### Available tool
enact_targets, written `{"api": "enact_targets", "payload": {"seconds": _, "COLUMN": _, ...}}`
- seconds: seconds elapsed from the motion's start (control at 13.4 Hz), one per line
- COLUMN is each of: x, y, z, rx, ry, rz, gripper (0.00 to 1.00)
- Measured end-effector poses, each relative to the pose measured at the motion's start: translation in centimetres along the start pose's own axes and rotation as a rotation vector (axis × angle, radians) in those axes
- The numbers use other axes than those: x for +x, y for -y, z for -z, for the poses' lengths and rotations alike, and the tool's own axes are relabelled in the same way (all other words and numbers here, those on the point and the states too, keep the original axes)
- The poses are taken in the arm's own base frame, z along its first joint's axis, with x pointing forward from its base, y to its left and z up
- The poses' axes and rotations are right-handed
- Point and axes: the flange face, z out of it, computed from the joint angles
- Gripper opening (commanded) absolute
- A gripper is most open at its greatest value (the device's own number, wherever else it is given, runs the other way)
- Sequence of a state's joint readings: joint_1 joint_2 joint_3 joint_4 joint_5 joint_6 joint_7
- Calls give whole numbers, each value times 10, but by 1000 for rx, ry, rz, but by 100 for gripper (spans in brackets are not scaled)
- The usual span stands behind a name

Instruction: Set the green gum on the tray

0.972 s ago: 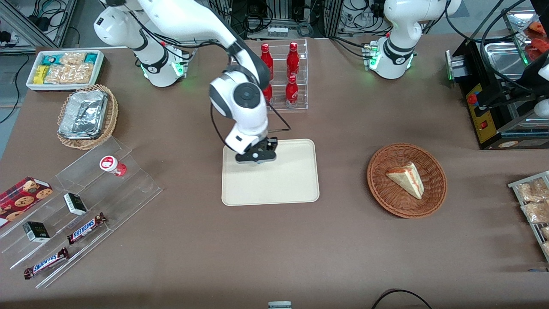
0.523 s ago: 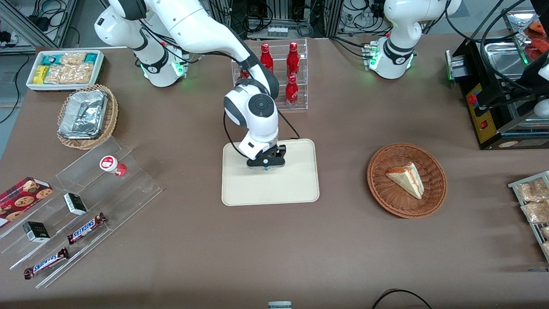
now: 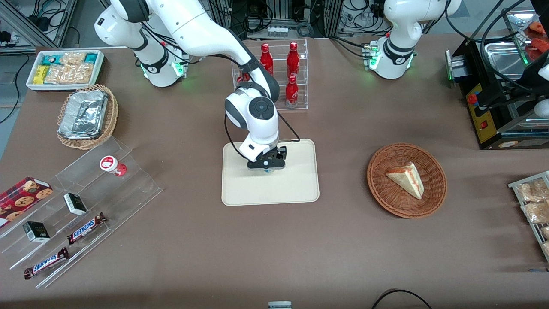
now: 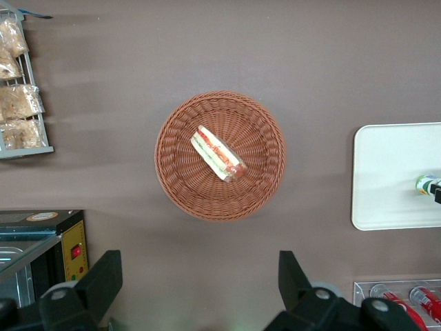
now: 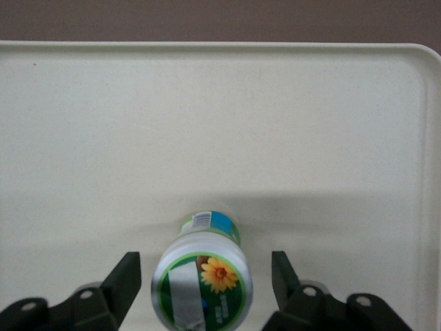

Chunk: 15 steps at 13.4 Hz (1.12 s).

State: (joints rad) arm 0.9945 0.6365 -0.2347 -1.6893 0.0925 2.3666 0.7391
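Brown table surface w/ snack displays all round; tray sits mid-table, nearer the front cam than the acrylic rack of red bottles.

Step in hand: release/placement. Green gum stands on the tray floor in the right wrist view, lid up, flower label visible. Gripper is low over the tray, in the part nearer the bottle rack. Fingers are spread, clear gap betw. each one and the bottle, so nothing is gripped. Left wrist view shows the bottle at the frame edge, on the tray.

Judgement: task nearly done. Next move calls for a straight lift w/o closing or swinging sideways, since the bottle stands betw. the fingers and is narrow, so a nudge could tip it.

Vs earlier frames: 1.0 s ago the gripper was toward the working arm's end of the tray; 0.5 s ago almost at the present spot. Red-lidded bottle on the stepped shelf, basket w/ sandwich: unchanged.
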Motion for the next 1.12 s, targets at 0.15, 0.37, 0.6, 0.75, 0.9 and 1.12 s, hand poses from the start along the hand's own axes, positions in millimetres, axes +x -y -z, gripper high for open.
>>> {"api": "enact_targets", "payload": {"seconds": 0.15, "x": 9, "y": -2, "z": 9, "rx": 13, "ry": -16, "rz": -11, "gripper": 100}}
{"api": "enact_targets", "payload": {"seconds": 0.37, "x": 25, "y": -16, "z": 46, "rx": 21, "ry": -14, "rz": -33, "gripper": 100}}
{"api": "enact_targets", "payload": {"seconds": 0.6, "x": 43, "y": -60, "z": 117, "rx": 8, "ry": 58, "rz": 3, "gripper": 100}}
{"api": "enact_targets", "payload": {"seconds": 0.75, "x": 51, "y": -107, "z": 167, "rx": 21, "ry": 97, "rz": 27, "gripper": 100}}
{"api": "enact_targets", "payload": {"seconds": 0.9, "x": 51, "y": -163, "z": 202, "rx": 39, "ry": 136, "rz": 59, "gripper": 100}}
{"api": "enact_targets", "payload": {"seconds": 1.12, "x": 46, "y": -255, "z": 234, "rx": 69, "ry": 190, "rz": 68, "gripper": 100}}
